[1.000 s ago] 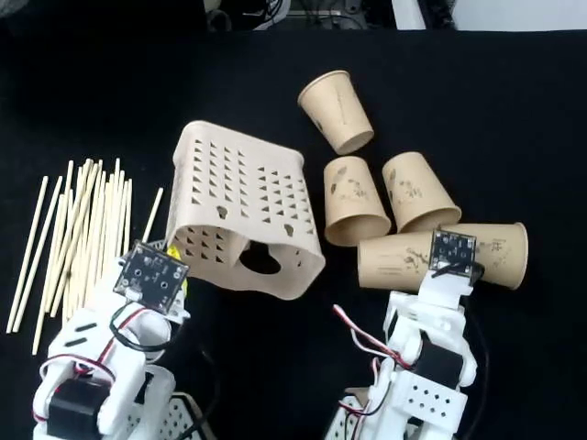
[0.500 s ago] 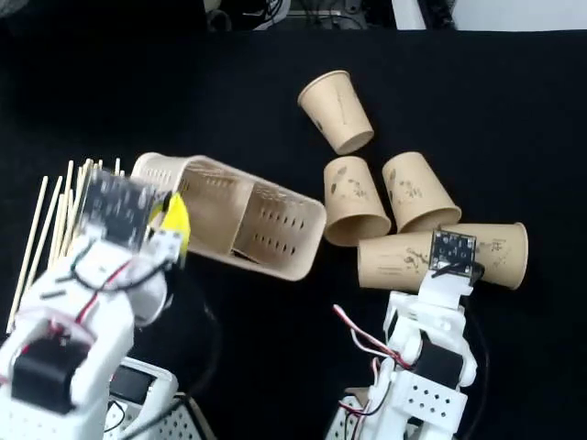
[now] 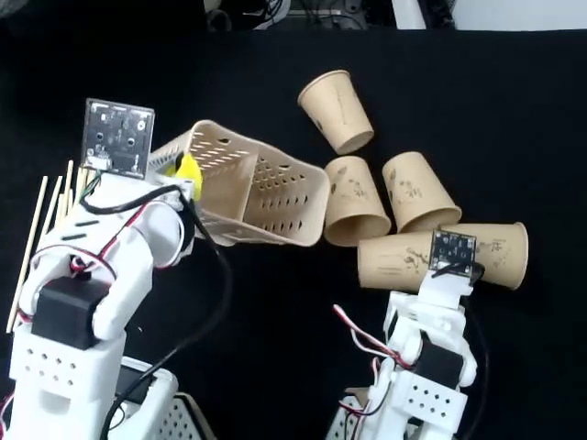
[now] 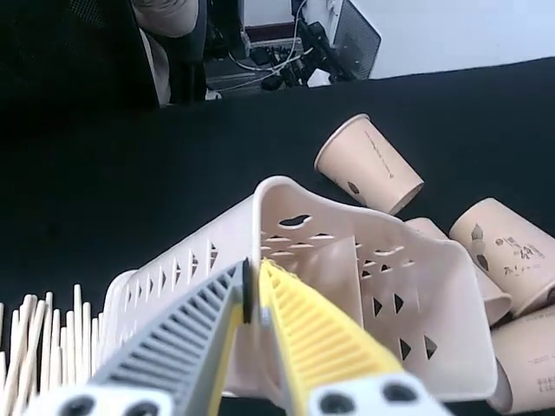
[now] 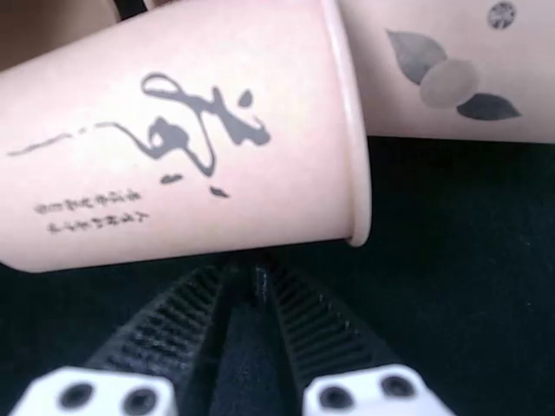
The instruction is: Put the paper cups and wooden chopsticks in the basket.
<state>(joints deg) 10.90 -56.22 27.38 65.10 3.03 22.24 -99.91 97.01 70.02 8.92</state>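
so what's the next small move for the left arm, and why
Probably tip the basket upright and set it down. The left gripper is shut on its rim, the basket is tilted onto its side, and the cups and chopsticks lie outside it.

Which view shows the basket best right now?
High view: nearly the whole basket shows, tipped on its side, rim pinched by the left gripper. Left wrist view has its rim and inside, partly behind the fingers. Right wrist view faces paper cups.

L gripper (image 4: 250, 282) clamped high; R gripper (image 5: 258, 279) closed
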